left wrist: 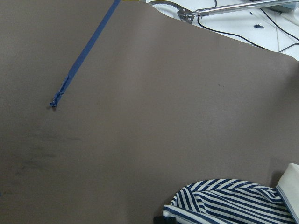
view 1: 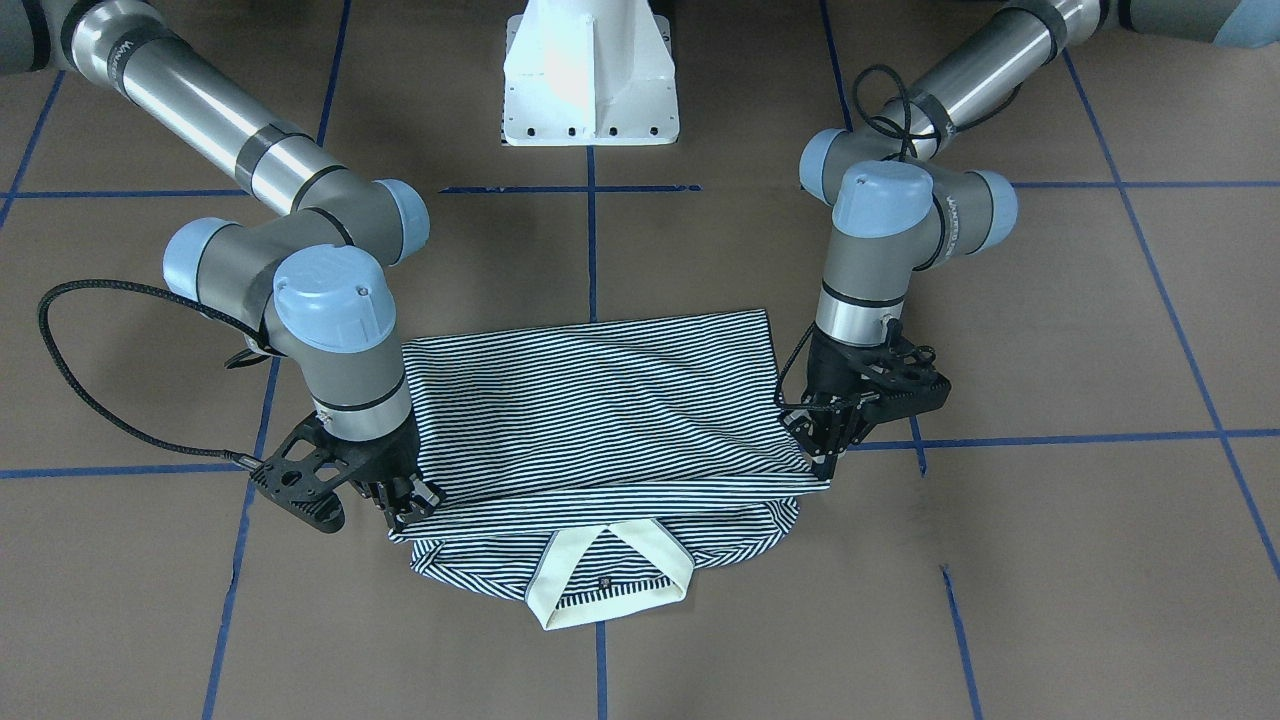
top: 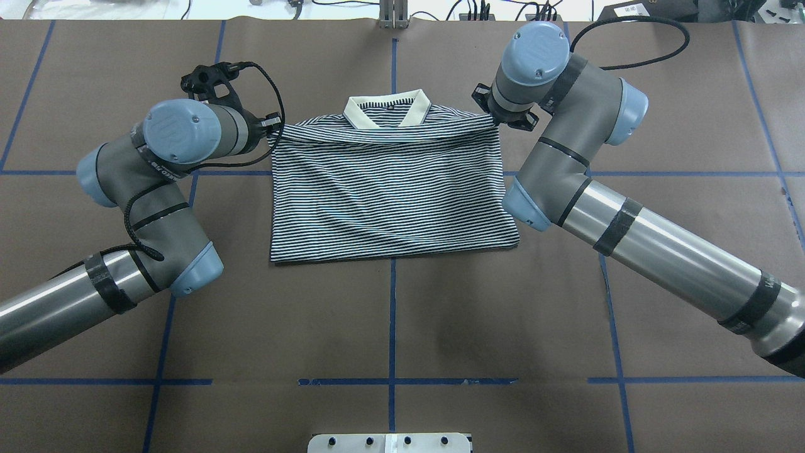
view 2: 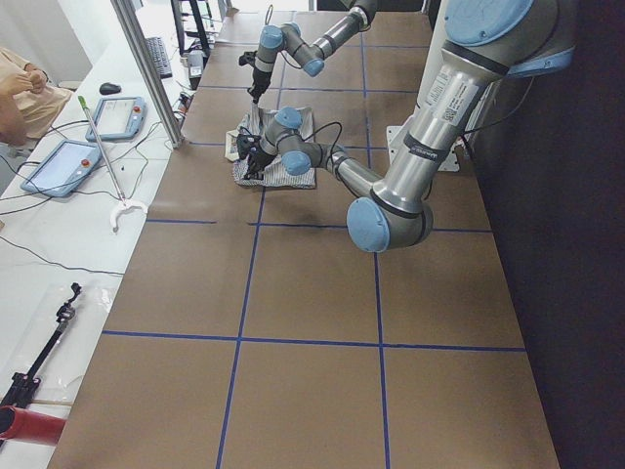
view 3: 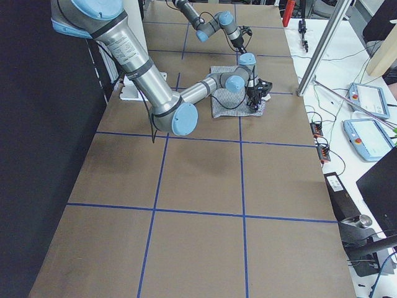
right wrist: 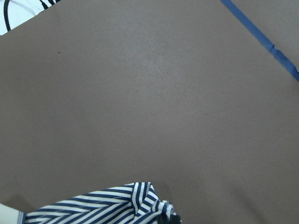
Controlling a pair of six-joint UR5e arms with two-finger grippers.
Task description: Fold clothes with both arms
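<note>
The striped polo shirt (top: pixel 390 189) lies on the brown table, its lower half folded up over the chest, the folded edge just short of the cream collar (top: pixel 387 110). My left gripper (top: pixel 272 126) is shut on the folded layer's corner at the shirt's left shoulder; it also shows in the front view (view 1: pixel 825 470). My right gripper (top: pixel 494 116) is shut on the opposite corner, seen in the front view (view 1: pixel 405 510). Both hold the cloth low over the table. Each wrist view shows a bunched striped corner at its bottom edge (left wrist: pixel 229 203) (right wrist: pixel 107 205).
The white pedestal base (view 1: pixel 590 80) stands behind the shirt on the robot's side. Blue tape lines (top: pixel 393 327) grid the table. A side bench with tablets (view 2: pixel 59 166) and a person's arm (view 2: pixel 24 93) lies beyond the far table edge.
</note>
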